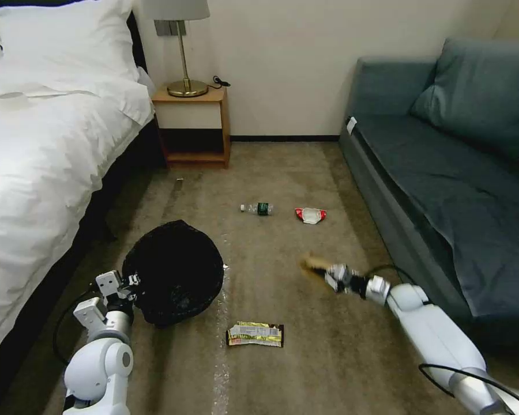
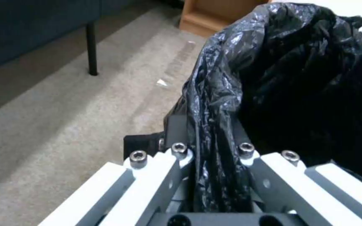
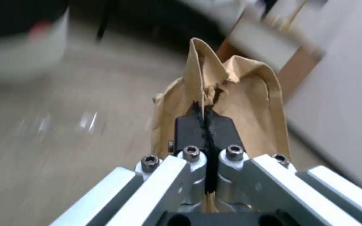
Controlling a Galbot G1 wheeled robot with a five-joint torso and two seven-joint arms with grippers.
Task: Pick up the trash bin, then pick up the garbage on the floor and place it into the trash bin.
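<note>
- right hand (image 3: 206, 125) pinched tight on the tan paper (image 3: 231, 94), up off the carpet (image 1: 328, 357), right of the bin
- left hand (image 2: 212, 138) clamped on the trash bin (image 1: 176, 276) rim, black liner (image 2: 298, 78) between the fingers; bin beside the bed (image 1: 40, 173)
- yellow-green wrapper (image 1: 255, 334) on carpet just in front of bin
- bottle (image 1: 258, 208) and red-white wrapper (image 1: 310, 215) farther out, near the sofa (image 1: 444, 173)

Paper (image 1: 312, 264) at the right gripper (image 1: 327, 275) is motion-blurred; bin (image 1: 176, 271) body hidden under black liner; sofa (image 1: 444, 173) cut off at 3 o'clock.
</note>
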